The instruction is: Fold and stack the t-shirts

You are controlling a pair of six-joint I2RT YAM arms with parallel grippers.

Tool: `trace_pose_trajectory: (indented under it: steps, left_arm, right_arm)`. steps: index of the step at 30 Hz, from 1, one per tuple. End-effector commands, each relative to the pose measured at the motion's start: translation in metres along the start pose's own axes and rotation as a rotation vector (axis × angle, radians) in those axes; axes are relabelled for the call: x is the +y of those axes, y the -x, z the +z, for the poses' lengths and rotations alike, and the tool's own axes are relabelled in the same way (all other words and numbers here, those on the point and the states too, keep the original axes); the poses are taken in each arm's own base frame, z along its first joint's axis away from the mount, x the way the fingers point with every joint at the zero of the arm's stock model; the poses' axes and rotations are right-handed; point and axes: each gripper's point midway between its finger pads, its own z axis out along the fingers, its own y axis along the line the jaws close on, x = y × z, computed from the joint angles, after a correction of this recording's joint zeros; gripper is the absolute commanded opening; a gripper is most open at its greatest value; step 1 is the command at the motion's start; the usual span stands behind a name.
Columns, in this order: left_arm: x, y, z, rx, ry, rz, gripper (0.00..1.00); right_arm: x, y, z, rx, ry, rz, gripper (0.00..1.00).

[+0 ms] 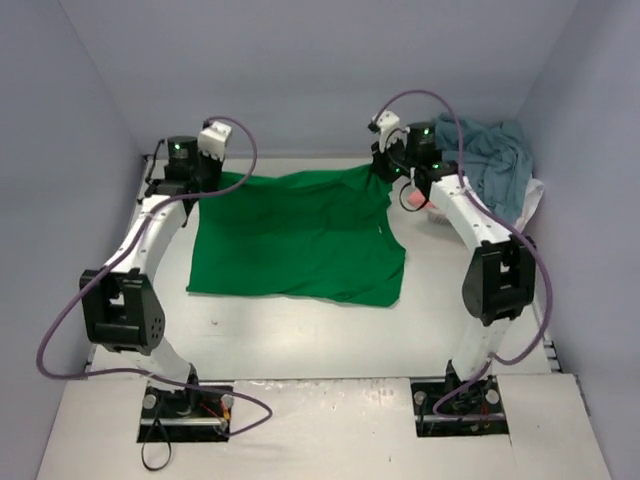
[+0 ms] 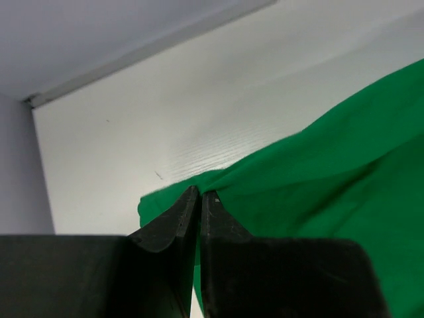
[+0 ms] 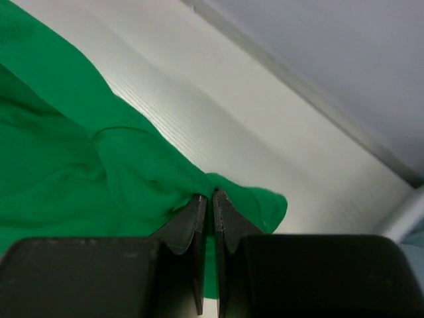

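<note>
Left gripper point(image 2: 200, 194) was pinched shut on the far-left corner of the green t-shirt point(image 1: 300, 240), right gripper point(image 3: 212, 197) clamped likewise on its far-right corner, cloth spread over the tabletop point(image 1: 300, 335) from middle to far edge, other t-shirts point(image 1: 495, 155) heaped at the far-right corner.

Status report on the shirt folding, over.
Left gripper shut on green t-shirt, far-left corner. Right gripper shut on far-right corner. Other shirts piled right, not in the way.

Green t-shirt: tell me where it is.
Top view: the green t-shirt lies spread on the table, far corners pinched by the left gripper and right gripper.
</note>
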Motion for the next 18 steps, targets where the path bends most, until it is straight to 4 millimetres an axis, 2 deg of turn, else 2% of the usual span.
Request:
trace_pose_trajectory:
  steps: [1, 2, 3, 5, 6, 7, 8, 9, 10, 12, 14, 17, 18]
  left_arm:
    - [0.016, 0.110, -0.102, -0.282, 0.038, 0.013, 0.00]
    - [0.016, 0.136, -0.138, -0.361, 0.040, 0.015, 0.00]
    - [0.013, 0.147, -0.173, -0.402, 0.038, 0.004, 0.00]
    - [0.008, 0.165, -0.214, -0.475, 0.030, 0.004, 0.00]
    - [0.004, 0.167, -0.232, -0.491, 0.016, -0.010, 0.00]
    - [0.001, 0.174, -0.260, -0.538, 0.018, -0.005, 0.00]
    - [-0.001, 0.177, -0.275, -0.555, 0.010, -0.006, 0.00]
    - [-0.005, 0.180, -0.295, -0.568, 0.000, -0.004, 0.00]
    - [-0.010, 0.182, -0.310, -0.585, -0.020, 0.004, 0.00]
    - [-0.018, 0.183, -0.349, -0.626, -0.033, 0.018, 0.00]
    - [-0.028, 0.182, -0.380, -0.670, -0.059, 0.038, 0.00]
    - [-0.038, 0.177, -0.413, -0.708, -0.079, 0.060, 0.00]
    - [-0.041, 0.175, -0.419, -0.711, -0.085, 0.063, 0.00]
  right_arm:
    - [0.015, 0.138, -0.117, -0.318, -0.052, -0.104, 0.00]
    - [0.020, 0.152, -0.140, -0.359, -0.065, -0.105, 0.00]
    - [0.030, 0.174, -0.182, -0.432, -0.086, -0.132, 0.00]
    - [0.038, 0.190, -0.222, -0.496, -0.120, -0.144, 0.00]
    - [0.047, 0.202, -0.256, -0.553, -0.137, -0.157, 0.00]
    - [0.053, 0.204, -0.270, -0.565, -0.139, -0.162, 0.00]
    - [0.058, 0.207, -0.284, -0.582, -0.138, -0.166, 0.00]
    - [0.066, 0.213, -0.307, -0.613, -0.141, -0.176, 0.00]
    - [0.071, 0.211, -0.316, -0.608, -0.132, -0.170, 0.00]
    - [0.086, 0.220, -0.350, -0.665, -0.124, -0.186, 0.00]
    - [0.096, 0.226, -0.373, -0.696, -0.118, -0.189, 0.00]
    - [0.108, 0.235, -0.404, -0.743, -0.113, -0.194, 0.00]
    - [0.109, 0.235, -0.408, -0.746, -0.109, -0.189, 0.00]
